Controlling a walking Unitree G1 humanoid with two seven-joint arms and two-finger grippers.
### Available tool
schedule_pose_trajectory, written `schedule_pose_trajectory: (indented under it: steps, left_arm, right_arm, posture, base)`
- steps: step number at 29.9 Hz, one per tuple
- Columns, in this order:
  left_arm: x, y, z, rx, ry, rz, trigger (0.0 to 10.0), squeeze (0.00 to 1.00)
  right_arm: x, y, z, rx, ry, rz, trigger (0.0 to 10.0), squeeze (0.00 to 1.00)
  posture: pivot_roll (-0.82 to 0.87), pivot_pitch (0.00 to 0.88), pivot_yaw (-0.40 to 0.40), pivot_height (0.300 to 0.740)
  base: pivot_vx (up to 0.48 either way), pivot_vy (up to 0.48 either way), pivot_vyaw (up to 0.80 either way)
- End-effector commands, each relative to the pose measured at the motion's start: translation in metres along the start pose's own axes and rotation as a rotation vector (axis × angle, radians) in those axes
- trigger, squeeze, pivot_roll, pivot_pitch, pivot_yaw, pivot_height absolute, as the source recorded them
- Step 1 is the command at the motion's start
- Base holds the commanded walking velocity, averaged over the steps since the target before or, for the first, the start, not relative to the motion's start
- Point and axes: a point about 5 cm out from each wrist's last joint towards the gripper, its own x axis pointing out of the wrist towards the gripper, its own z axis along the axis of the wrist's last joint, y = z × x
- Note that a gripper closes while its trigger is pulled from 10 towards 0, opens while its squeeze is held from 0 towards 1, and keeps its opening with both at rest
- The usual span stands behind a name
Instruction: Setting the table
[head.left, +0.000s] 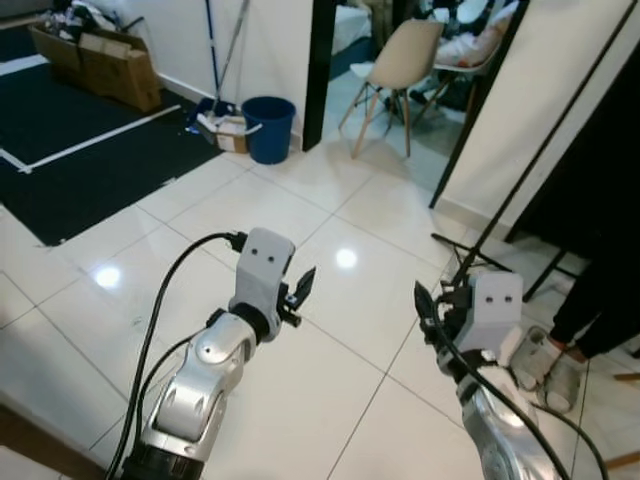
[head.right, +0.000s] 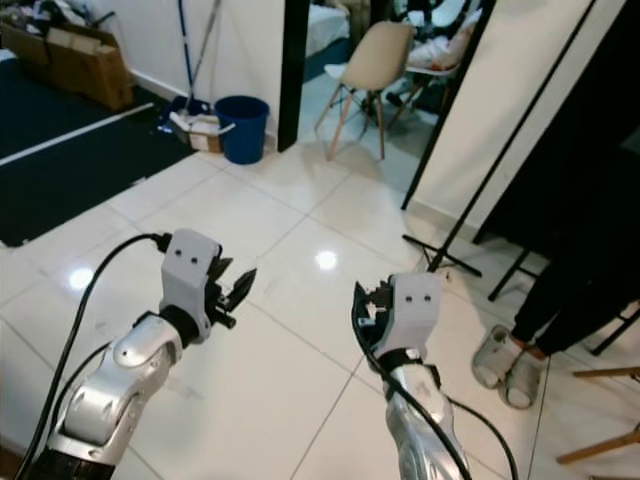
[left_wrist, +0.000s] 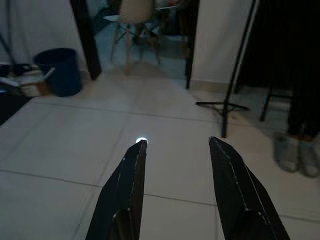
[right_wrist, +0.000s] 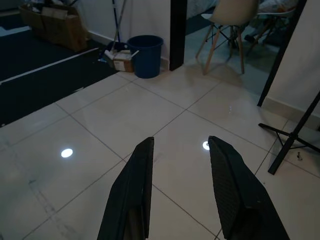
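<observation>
Both grippers empty: left gripper (head.left: 300, 290) and right gripper (head.left: 428, 305) were held out level over bare floor tiles (head.left: 330, 330), fingers apart, we judge ready for a pickup. No table or tableware near either; ahead of them a blue bin (head.left: 269, 127), chair and black tripod stand, among other things.

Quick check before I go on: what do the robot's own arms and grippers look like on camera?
Both arms are glossy silver with black joints. Each wrist carries a white boxy housing with two small dark dots. Black cables loop along both arms. The left gripper and right gripper each have two long, tapered black fingers.
</observation>
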Motion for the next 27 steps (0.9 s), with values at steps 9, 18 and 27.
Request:
schedule_pose_trajectory:
  steps: [9, 18, 27]
  left_arm:
    - [-0.003, -0.018, -0.012, 0.055, 0.013, -0.043, 10.0, 0.0]
    - [-0.001, -0.018, -0.014, 0.061, 0.003, -0.044, 10.0, 0.0]
    - [-0.001, -0.014, -0.016, 0.074, 0.005, -0.031, 10.0, 0.0]
  right_arm:
    - [-0.005, -0.003, -0.01, -0.006, 0.021, -0.033, 10.0, 0.0]
    - [-0.004, -0.001, -0.01, -0.014, 0.011, -0.026, 10.0, 0.0]
    - [-0.004, 0.0, -0.012, -0.012, 0.01, -0.022, 10.0, 0.0]
  posture:
    - [0.01, 0.103, 0.031, 0.74]
    - [0.02, 0.094, 0.036, 0.74]
    - [0.02, 0.094, 0.037, 0.74]
  base:
    - [0.48, 0.0, 0.0]
    - [0.48, 0.0, 0.0]
    - [0.48, 0.0, 0.0]
